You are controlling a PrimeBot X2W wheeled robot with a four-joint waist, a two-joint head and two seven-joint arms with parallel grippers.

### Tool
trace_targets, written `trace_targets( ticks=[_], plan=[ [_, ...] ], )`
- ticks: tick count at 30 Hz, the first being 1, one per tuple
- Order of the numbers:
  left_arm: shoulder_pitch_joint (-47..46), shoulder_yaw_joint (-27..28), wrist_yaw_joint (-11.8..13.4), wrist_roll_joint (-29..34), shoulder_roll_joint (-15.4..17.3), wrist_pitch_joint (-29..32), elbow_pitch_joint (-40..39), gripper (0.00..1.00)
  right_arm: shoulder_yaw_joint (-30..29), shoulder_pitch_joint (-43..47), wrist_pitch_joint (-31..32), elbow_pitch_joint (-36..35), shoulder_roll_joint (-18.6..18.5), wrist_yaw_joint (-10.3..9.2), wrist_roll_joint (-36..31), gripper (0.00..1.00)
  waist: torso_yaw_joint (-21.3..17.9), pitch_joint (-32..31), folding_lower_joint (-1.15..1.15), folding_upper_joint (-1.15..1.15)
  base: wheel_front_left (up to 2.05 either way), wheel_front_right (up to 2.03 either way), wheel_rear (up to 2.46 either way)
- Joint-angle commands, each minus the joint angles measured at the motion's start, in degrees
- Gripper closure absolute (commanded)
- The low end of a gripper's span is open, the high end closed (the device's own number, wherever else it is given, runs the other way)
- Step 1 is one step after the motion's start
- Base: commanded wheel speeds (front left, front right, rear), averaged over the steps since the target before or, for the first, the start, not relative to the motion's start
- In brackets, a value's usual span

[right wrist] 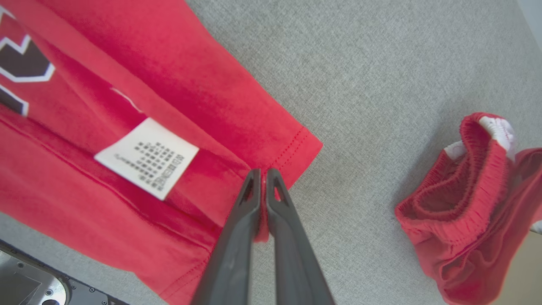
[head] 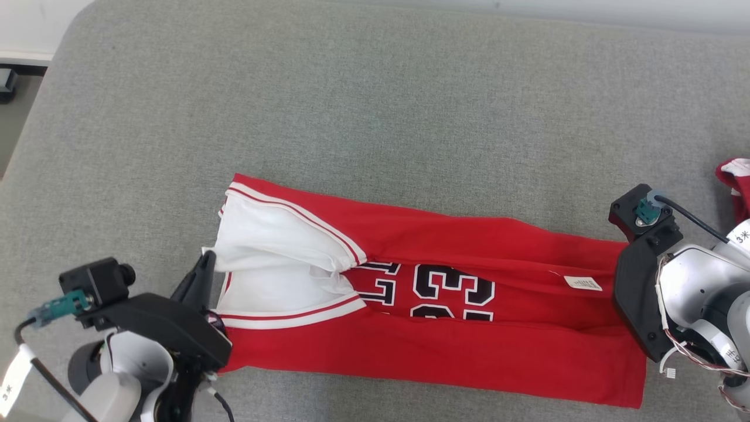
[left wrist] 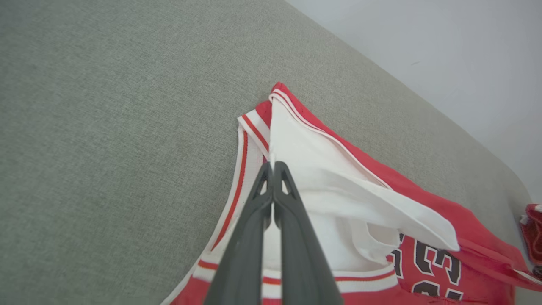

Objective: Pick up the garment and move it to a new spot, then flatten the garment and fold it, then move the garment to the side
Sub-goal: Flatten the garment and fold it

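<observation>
A red jersey, the garment (head: 457, 351), lies lengthwise on the grey padded surface (head: 375, 88) with both long sides folded in over its black-and-white number. Its white inner side (left wrist: 338, 182) is turned up at the armhole end. My left gripper (head: 206, 261) (left wrist: 272, 166) is shut on the edge of that white fabric. At the hem end, my right gripper (head: 618, 293) (right wrist: 263, 174) is shut on the red hem (right wrist: 292, 156), a fold of cloth pinched between its fingers. A white care label (right wrist: 147, 157) (head: 582, 283) lies just beside it.
A crumpled pair of red shorts (right wrist: 465, 203) (head: 737, 176) sits on the surface past the hem end, close to my right arm. The surface's rounded edge (head: 35, 117) runs down the left, with floor beyond. A pale wall (left wrist: 444, 51) lies behind the far edge.
</observation>
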Motion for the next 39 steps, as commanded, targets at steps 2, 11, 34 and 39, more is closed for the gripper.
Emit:
trace_targets(
  ticks=[2, 11, 34, 39],
  plan=[
    [1.8, 0.0, 0.5, -0.9, 0.7, 0.0, -0.8, 1.00, 0.3, 0.1, -0.3, 0.6, -0.9, -0.03, 0.6, 1.00, 0.3, -0.3, 0.00, 0.00, 0.00, 0.00, 0.00],
    [4.3, -1.1, 0.5, -1.6, -0.2, 0.4, -0.4, 1.00, 1.8, 0.6, -0.3, 1.8, -2.4, -0.03, 0.9, 1.00, 0.6, -1.4, 0.00, 0.00, 0.00, 0.00, 0.00],
    [7.2, -3.0, 0.8, -3.3, -0.6, 2.6, 4.9, 0.00, 1.3, -0.4, -5.5, 4.2, 1.2, -0.03, 0.3, 0.00, 0.7, -3.1, 0.00, 0.00, 0.00, 0.00, 0.00],
    [7.3, -3.2, 1.4, -2.8, 0.0, 3.0, 5.3, 0.00, 0.9, -0.8, -7.2, 4.3, 1.9, -0.03, 0.1, 0.00, 0.7, -3.6, 0.00, 0.00, 0.00, 0.00, 0.00]
  ],
)
